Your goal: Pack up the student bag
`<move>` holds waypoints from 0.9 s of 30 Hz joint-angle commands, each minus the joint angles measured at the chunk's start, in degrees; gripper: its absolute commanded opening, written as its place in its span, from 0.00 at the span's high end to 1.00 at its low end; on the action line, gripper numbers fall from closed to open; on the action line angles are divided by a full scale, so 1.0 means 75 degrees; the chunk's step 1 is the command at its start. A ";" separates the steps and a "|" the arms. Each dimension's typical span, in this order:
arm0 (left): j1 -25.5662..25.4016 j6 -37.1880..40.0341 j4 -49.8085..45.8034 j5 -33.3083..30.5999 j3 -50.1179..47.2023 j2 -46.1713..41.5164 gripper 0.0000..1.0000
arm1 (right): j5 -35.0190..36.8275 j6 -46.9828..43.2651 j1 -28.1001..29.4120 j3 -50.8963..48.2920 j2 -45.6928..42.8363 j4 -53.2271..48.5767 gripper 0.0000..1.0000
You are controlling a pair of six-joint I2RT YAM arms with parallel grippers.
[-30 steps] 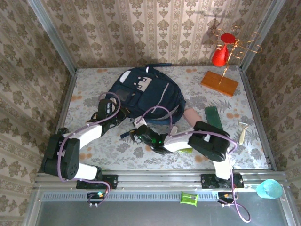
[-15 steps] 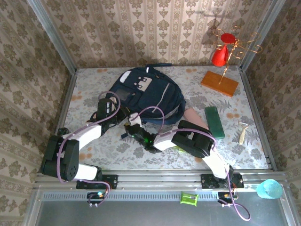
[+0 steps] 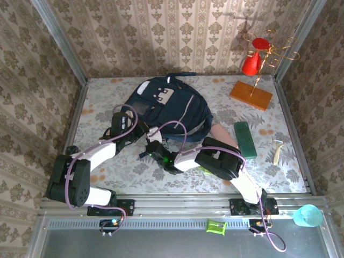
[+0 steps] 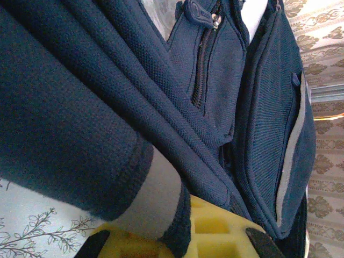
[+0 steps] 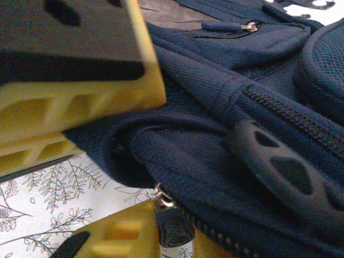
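The student bag (image 3: 164, 107), dark navy with a white-grey patch, lies flat at the back middle of the table. My left gripper (image 3: 130, 129) is at its near left edge. In the left wrist view it (image 4: 177, 239) is shut on a fold of the bag's navy fabric (image 4: 134, 123) with a grey lining. My right gripper (image 3: 152, 147) is at the bag's near edge. In the right wrist view its yellow fingers (image 5: 115, 236) close on a small dark zipper pull (image 5: 174, 224) that hangs from the zipper (image 5: 285, 115).
To the right of the bag lie a pink item (image 3: 220, 134) and a green case (image 3: 244, 138). Further right are a white tool (image 3: 277, 150) and an orange wooden stand (image 3: 251, 95) holding a red cup (image 3: 251, 63). The left gripper's yellow finger (image 5: 80, 97) crowds the right wrist view.
The right arm has swung left along the bag's near edge and its jaws have narrowed onto the zipper pull. The left gripper has kept its hold on the fabric.
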 commanded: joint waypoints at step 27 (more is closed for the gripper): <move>0.0190 0.0698 -0.0059 -0.0040 0.0245 0.0188 1.00 | -0.0848 0.2575 -0.0046 -0.2464 -0.2452 -0.1494 1.00</move>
